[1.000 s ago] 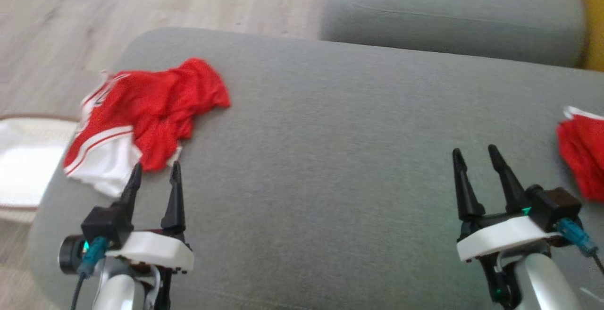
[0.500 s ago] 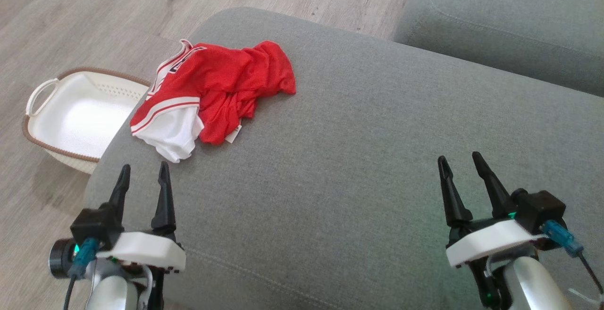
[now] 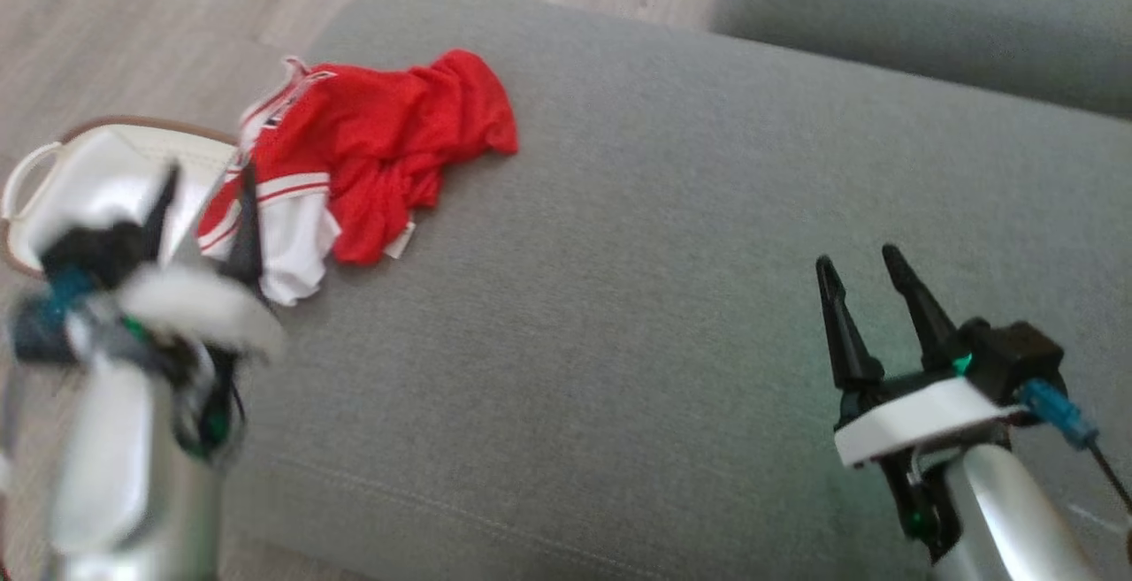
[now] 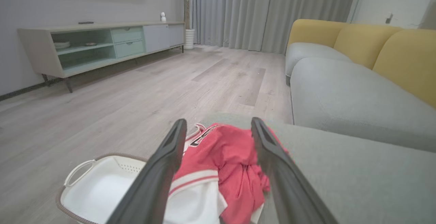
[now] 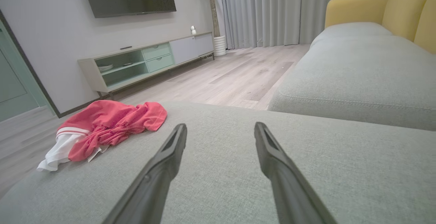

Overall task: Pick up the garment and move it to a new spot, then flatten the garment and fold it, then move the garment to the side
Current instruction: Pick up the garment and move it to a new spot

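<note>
- The crumpled red and white garment (image 3: 363,148) lies in the upper left of the head view, on the far-left corner of the grey sofa seat (image 3: 672,254), its white part towards the seat's edge.
- Left jaws: apart, blurred, at the middle left of the head view. One dark finger (image 3: 246,227) crosses the garment's white and striped edge; the other stands over the white basket (image 3: 97,161) on the floor beside the seat.
- In the left wrist view the garment (image 4: 228,155) fills the centre bottom, framed between the two spread fingers, with the basket (image 4: 98,186) at lower left. I cannot tell whether the tips touch the cloth.
- Right jaws: apart and empty, at the lower right of the head view, over bare seat.
- In the right wrist view the garment (image 5: 109,123) sits at middle left, well apart from the fingers (image 5: 163,169).
</note>
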Controlling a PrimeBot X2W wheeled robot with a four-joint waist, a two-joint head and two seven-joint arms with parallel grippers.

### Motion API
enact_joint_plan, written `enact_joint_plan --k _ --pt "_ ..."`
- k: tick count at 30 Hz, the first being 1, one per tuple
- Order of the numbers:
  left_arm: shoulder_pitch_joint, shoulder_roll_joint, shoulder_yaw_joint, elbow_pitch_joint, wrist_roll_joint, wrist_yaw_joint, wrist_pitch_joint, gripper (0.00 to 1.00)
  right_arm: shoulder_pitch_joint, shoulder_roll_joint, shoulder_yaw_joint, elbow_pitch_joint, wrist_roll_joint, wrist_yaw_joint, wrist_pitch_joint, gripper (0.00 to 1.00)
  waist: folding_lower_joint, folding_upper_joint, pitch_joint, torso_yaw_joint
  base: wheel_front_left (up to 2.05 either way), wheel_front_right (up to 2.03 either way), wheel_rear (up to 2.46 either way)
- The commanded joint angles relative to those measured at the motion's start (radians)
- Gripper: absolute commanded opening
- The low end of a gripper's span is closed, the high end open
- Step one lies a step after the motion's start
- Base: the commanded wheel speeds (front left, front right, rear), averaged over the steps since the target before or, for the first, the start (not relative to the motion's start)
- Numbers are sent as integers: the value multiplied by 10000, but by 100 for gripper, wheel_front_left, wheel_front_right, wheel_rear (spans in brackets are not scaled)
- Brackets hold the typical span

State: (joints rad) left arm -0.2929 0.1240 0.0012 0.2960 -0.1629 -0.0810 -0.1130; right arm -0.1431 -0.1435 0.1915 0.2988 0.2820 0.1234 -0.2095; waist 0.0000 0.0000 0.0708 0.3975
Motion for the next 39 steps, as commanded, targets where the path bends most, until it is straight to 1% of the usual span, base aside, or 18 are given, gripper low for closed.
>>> enact_joint_plan --k 1,3,5,7,11,12,16,20,22,25,30,31,33,34,39 --pt "-788 312 442 -243 -204 -66 239 100 -426 -184 232 -375 47 73 -23 100 0 0 350 -348 0 0 0" --pt "-1589 610 717 107 -734 -190 922 100 -561 -249 282 -467 42 73 48 100 0 0 676 -655 0 0 0" --pt "-2335 1029 959 721 -1195 -289 1564 100 -728 -355 351 -562 38 73 123 100 0 0 1028 -1007 0 0 0" --pt "-2981 1341 1164 1331 -1620 -348 2014 100 -917 -475 384 -662 58 73 171 100 0 0 1390 -1377 0 0 0" --pt "-3963 2002 1328 2741 -2175 -426 2769 100 -1306 -635 451 -844 113 73 220 100 0 0 2093 -2126 0 0 0" --pt "-4371 2316 1361 3437 -2365 -448 3006 100 -1468 -680 475 -919 136 73 215 100 0 0 2416 -2463 0 0 0" --pt "-4925 2876 1419 4750 -2540 -465 3263 100 -1770 -708 524 -933 199 73 154 100 0 0 2928 -3048 0 0 0" --pt "-5148 3348 1463 5960 -2510 -454 3112 100 -1971 -706 559 -850 262 73 52 100 0 0 3257 -3475 0 0 0" --pt "-5167 3459 1336 6557 -2401 -442 3206 100 -2025 -724 560 -775 288 73 6 100 0 0 3320 -3580 0 0 0" --pt "-5167 3374 1113 7400 -2496 -465 3862 100 -2078 -764 579 -669 341 73 -64 100 0 0 3342 -3632 0 0 0" --pt "-5267 3233 678 7823 -2862 -491 4280 100 -2110 -766 625 -493 410 73 -135 100 0 0 3237 -3526 0 0 0" --pt "-5267 3235 545 7813 -2942 -492 4335 75 -2113 -763 656 -456 426 73 -143 100 0 0 3203 -3498 0 0 0" --pt "-5262 3284 279 7723 -3092 -493 4344 6 -2111 -757 702 -378 449 73 -155 100 0 0 3118 -3439 0 0 0" --pt "-5259 3332 145 7649 -3155 -493 4289 0 -2108 -754 717 -342 458 73 -159 100 0 0 3077 -3413 0 0 0" --pt "-5264 3502 -353 7292 -3450 -494 3929 0 -2078 -738 794 -190 483 73 -190 100 0 0 2787 -3331 0 0 0"
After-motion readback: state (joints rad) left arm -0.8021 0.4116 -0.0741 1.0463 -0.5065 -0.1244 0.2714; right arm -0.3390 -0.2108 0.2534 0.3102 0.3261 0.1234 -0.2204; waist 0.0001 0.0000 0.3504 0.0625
